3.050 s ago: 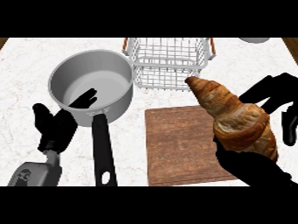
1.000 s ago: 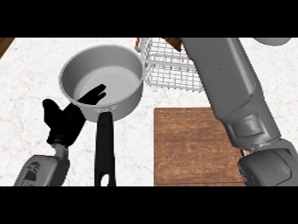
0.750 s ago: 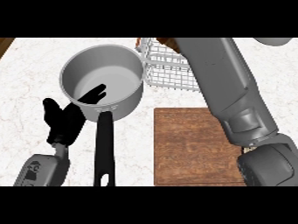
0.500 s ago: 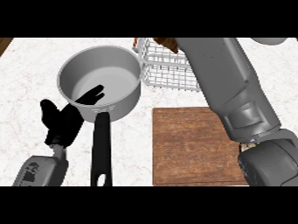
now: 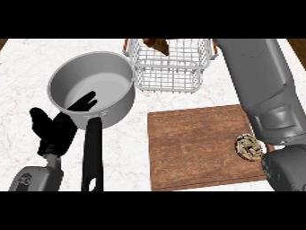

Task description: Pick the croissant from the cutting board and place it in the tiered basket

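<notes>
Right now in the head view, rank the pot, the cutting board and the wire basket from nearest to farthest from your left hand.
From the left hand:
1. Pot, right beside it, just above.
2. Cutting board, to its right.
3. Wire basket, farthest, at the counter's back.

Croissant [image 5: 158,44] up at the far rim of the tiered basket [image 5: 168,67], only a brown, tapered piece of it showing, tip pointing down into the wire frame. The basket is white wire with orange-brown handles, sitting upright just beyond the cutting board [image 5: 198,150]. The board is dark reddish-brown wood, lying flat on the surface just nearer than the basket, with nothing of the croissant on it.
</notes>
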Robot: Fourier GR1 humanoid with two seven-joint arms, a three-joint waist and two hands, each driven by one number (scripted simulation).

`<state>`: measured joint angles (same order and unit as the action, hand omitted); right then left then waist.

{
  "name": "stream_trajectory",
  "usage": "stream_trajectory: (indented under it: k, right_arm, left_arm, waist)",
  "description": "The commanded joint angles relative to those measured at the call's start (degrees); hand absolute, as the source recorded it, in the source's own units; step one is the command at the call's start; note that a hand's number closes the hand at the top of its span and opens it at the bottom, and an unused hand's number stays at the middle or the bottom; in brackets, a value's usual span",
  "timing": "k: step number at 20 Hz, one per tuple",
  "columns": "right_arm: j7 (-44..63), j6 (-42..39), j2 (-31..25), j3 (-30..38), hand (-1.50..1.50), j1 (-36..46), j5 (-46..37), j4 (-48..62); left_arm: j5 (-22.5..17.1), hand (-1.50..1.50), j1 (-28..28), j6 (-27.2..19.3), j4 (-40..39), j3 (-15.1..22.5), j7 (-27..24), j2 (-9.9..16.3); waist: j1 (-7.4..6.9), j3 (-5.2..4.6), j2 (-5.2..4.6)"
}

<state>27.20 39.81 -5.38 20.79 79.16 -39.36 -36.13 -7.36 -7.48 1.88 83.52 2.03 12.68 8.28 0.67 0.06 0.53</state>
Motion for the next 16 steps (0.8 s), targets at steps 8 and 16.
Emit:
stream_trajectory:
  k: [8, 16]
  right_arm:
    - [3.60, -29.47, -9.67, -2.78, -1.50, -17.04, 8.78, -24.93]
    - [9.82, -45.75, -18.53, 1.98, -1.50, -31.10, 19.43, -47.76]
  left_arm:
    - [-0.14, 0.00, 4.01, -0.67, 3.67, -0.63, -0.75, -0.56]
    - [-1.62, 0.00, 3.73, -0.32, 3.94, -2.55, 1.28, 0.37]
  waist:
    - [4.69, 0.04, 1.71]
    - [7.09, 0.00, 1.83]
